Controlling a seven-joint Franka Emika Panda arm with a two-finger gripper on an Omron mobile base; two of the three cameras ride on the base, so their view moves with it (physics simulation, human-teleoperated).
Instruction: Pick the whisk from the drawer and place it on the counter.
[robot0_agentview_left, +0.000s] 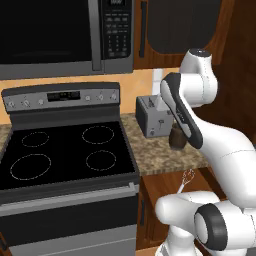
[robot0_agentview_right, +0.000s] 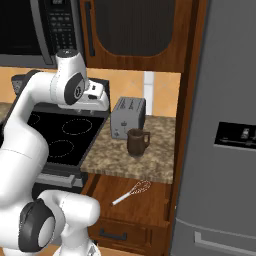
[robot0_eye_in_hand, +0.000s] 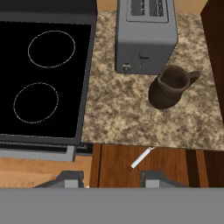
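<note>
Whisk: lies flat on the floor of the open drawer, handle toward the stove side, wire head tucked close under the tabletop edge. In the hand view you see its pale handle, while the head is hidden beneath the granite lip.

Claw: high above the drawer front, looking down, fingertips apart and empty, with the handle lying just ahead of the gap between them.

Neighbours on the tabletop: toaster at the back, brown mug just in front of it, stove alongside.

Hazards for you, as judged from here:
- Overhang. The head sits under the tabletop edge, so a straight drop toward the whisk's middle could bring the hand against the granite. Aim for the exposed handle instead.
- Thin handle. It is slim and lies at an angle; if your fingers close along its length and not across it, it will likely roll or skid away.
- Flat lie. Closing too high misses it; going too low jams the fingertips into the drawer floor.
- Lift-out. Held by the handle end, the head may swing and catch the lip.
- Placement. The mug stands near the back of the free granite; set down to one side to avoid knocking it.
</note>
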